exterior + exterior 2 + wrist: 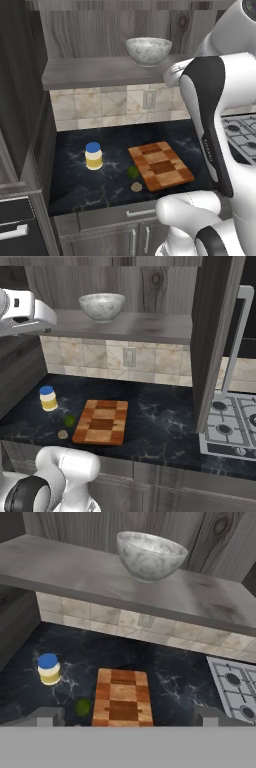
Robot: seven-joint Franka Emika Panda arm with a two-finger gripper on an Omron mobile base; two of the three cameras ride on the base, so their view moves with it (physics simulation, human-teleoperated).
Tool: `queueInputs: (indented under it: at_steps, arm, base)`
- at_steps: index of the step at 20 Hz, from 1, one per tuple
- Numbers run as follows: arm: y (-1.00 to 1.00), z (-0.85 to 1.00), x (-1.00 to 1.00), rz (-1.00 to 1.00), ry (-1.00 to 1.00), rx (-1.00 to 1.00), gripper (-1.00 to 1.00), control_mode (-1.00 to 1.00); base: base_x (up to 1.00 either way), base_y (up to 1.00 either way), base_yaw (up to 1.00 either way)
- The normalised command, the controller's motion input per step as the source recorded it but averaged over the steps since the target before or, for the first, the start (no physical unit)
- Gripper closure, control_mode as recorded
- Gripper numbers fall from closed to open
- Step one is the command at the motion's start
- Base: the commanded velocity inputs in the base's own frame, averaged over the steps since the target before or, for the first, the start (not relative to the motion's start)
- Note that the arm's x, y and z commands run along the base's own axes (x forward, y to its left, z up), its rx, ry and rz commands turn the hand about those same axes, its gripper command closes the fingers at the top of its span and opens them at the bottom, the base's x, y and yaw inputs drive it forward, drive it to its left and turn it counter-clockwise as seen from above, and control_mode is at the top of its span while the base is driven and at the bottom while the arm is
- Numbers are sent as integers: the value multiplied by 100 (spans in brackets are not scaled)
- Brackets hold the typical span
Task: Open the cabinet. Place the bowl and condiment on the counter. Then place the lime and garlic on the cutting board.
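The cabinet stands open, its right door (215, 331) swung out toward me. On its grey shelf (90, 72) sits the speckled bowl (148, 50) (102, 306) (149, 556). The condiment (93, 156) (48, 398) (49, 669) stands upright on the black counter (160, 416). Right of the jar lies the checkered cutting board (160, 166) (101, 422) (122, 697). The lime (132, 172) (69, 420) (82, 706) and the garlic (136, 187) (62, 434) rest on the counter by the board's left edge. My gripper (130, 718) hangs open and empty high over the counter, facing the shelf.
A gas stove (230, 426) (240, 132) adjoins the counter on the right, behind the open door. A wall outlet (129, 357) sits in the tiled backsplash. Low cabinets with short handles (140, 212) run under the counter's front edge.
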Motion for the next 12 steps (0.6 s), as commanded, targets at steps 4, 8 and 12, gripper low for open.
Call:
queueInputs:
  at_steps: [4, 8, 12]
  arm:
    - [-8, 8, 32, 2, -2, 2, -100, -100]
    - [-11, 13, 38, 5, -7, 1, -100, -100]
    - [-6, 9, 42, 6, -7, 0, -100, -100]
  base:
    - [0, 0, 0]
    - [0, 0, 0]
    - [0, 0, 0]
